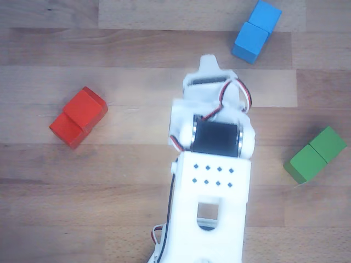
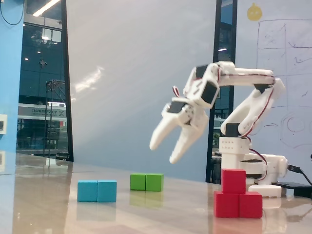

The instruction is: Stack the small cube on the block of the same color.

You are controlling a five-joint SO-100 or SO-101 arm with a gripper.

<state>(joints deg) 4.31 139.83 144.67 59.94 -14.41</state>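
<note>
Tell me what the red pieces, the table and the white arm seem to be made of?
The small red cube and the red block under it look like painted wood: matte, flat colour, crisp edges. The table looks like pale wood planks with visible grain and a slight sheen. The arm's white shell seems to be plastic, possibly printed.

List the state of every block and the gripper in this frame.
small cube: stacked on the red block, released.
red block: flat on the table, carrying the cube.
blue block: flat, untouched.
green block: flat, untouched.
gripper: open, empty, raised above the table.
</note>
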